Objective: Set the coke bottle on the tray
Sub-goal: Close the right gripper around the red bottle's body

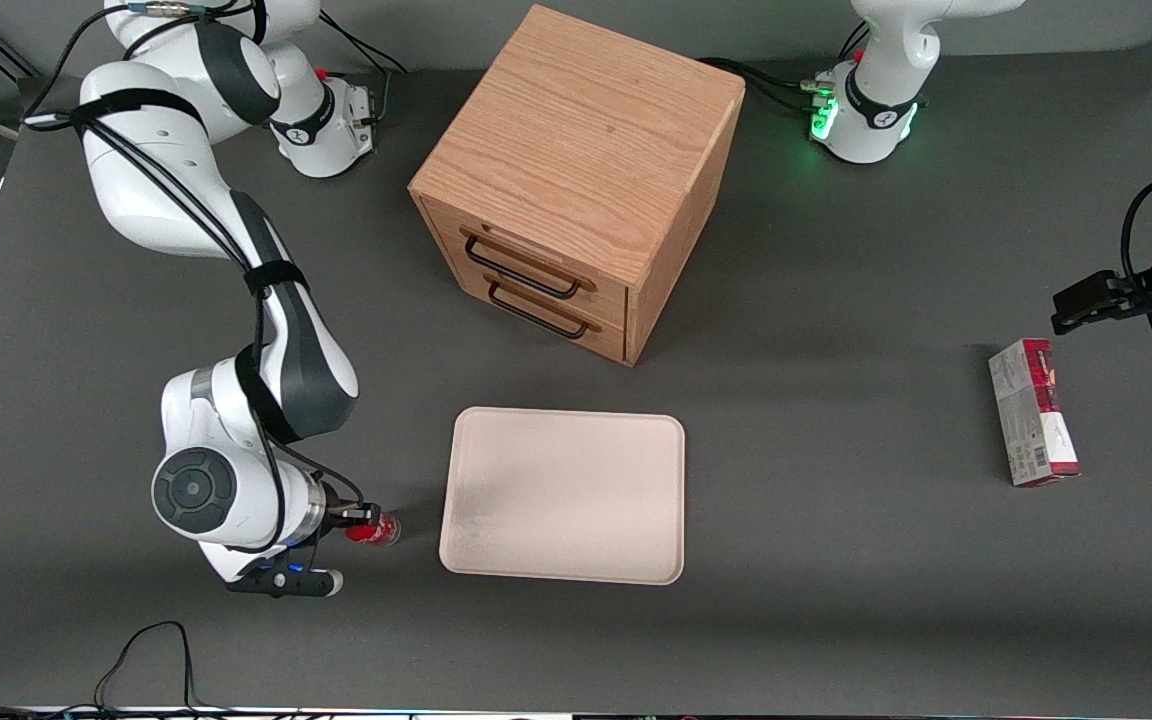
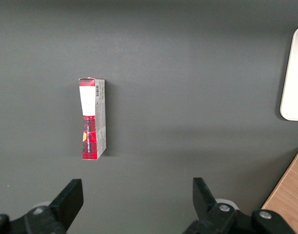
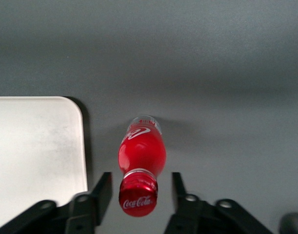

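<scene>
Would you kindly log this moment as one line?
gripper: open, straddling bottle cap | coke bottle: standing on table beside tray | tray: bare

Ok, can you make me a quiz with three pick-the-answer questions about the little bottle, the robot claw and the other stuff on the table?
1. Where is the coke bottle?
A. On the tray
B. On the table beside the tray
C. On top of the wooden cabinet

2. How many handles does the wooden cabinet show on its front?
A. One
B. Two
C. Four

3. What is the claw doing?
A. It is open, with a finger on each side of the bottle's cap end
B. It is squeezing the carton
C. It is resting on the tray

Answers:
1 B: the bottle stands on the grey table, next to the tray but off it.
2 B: two dark handles sit one above the other on the drawers.
3 A: the wrist view shows gaps between both fingers and the red cap.
</scene>
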`<state>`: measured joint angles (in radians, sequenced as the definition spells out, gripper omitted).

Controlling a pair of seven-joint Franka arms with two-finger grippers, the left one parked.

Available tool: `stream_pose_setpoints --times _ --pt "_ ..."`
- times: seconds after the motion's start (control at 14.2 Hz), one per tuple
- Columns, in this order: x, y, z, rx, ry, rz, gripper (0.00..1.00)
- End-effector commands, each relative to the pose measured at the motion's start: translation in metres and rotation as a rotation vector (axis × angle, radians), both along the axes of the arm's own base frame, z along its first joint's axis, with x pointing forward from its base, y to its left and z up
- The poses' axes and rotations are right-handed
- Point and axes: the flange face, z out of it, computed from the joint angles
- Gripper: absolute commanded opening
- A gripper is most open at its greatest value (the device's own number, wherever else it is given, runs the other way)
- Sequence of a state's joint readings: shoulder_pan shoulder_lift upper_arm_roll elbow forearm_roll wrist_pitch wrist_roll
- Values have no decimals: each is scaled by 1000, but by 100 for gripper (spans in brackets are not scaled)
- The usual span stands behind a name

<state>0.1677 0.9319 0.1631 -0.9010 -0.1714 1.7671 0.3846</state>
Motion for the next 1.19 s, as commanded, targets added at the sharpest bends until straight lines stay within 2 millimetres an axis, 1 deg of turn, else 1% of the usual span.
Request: stream_pose_setpoints --times 0.0,0.21,0.28,0.35,0.42,0.56,0.63,0.7,0.84,0.91,0.98,1.12 --pt "5 -3 1 -5 -21 -26 0" --pt "4 -3 1 -7 -15 -26 0" --pt "4 -4 4 -8 -14 -29 0" --pt "2 -2 11 -9 -13 -37 0" --pt "-2 -4 12 -18 19 -40 0" --pt "-15 -17 60 -36 58 -44 0" --pt "-24 -20 90 -33 69 -42 0" --pt "-31 -36 112 -11 98 -50 0" --pt "-58 -47 164 -1 152 9 0" --pt "-70 -54 186 -4 169 43 0" --pt "-84 -65 207 -6 193 70 0" --pt "-114 -70 238 -1 216 123 0"
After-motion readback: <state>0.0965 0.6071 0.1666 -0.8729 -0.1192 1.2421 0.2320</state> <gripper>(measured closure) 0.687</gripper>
